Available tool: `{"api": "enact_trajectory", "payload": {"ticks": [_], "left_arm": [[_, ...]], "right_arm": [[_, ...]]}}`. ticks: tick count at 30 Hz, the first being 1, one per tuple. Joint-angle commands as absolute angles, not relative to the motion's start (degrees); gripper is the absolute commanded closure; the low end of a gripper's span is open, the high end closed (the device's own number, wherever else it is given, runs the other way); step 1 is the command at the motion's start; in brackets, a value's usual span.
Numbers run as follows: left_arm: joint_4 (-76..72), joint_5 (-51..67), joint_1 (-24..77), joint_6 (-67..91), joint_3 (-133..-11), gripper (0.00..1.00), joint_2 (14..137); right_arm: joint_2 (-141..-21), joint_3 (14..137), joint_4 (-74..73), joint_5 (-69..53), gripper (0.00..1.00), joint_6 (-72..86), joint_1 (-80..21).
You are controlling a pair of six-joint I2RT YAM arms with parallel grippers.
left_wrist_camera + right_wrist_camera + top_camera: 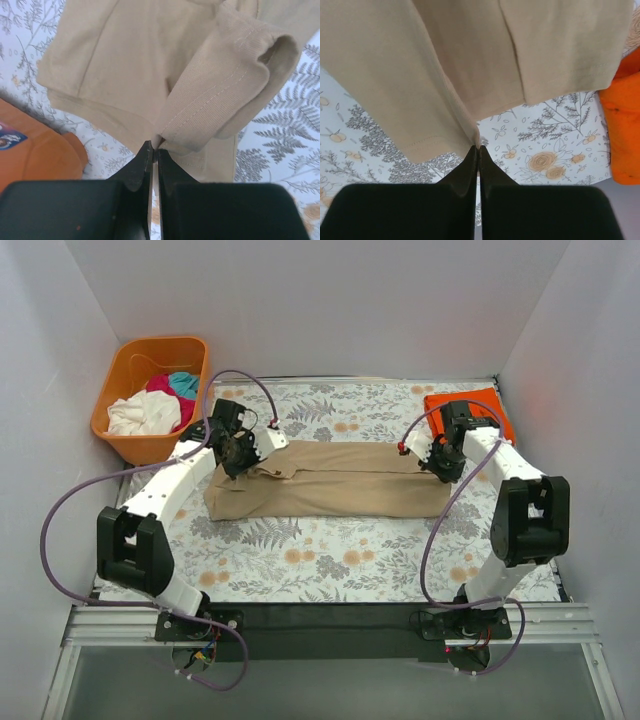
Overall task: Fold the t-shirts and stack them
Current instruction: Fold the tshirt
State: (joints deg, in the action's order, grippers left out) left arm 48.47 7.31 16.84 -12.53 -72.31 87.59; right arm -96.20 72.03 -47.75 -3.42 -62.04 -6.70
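Observation:
The tan-beige t-shirt lies folded lengthwise into a long strip across the middle of the floral table. My left gripper is shut on its left end, pinching cloth by a sleeve cuff at my fingertips. My right gripper is shut on the shirt's right end, pinching the hem edge at my tips. The bright orange t-shirt lies folded at the back right, also in the right wrist view. White, magenta and teal shirts sit in the basket.
The rigid orange plastic basket stands at the back left, close to my left arm; its side shows in the left wrist view. White walls enclose the table on three sides. The floral tablecloth spreads in front of the shirt.

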Motion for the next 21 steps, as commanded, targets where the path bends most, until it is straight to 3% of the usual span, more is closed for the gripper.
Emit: {"api": "enact_trajectory", "payload": {"ticks": [1,21], "left_arm": [[45.1,7.6,16.1,-15.0,-76.4,1.0,89.6],[37.7,8.5,12.6,-18.5,-80.7,1.0,102.8]], "right_arm": [[-99.0,76.4,-47.3,-3.5,0.99,-63.4,-6.3],[-110.7,83.7,-43.6,-2.4,0.99,-59.7,-6.2]]}}
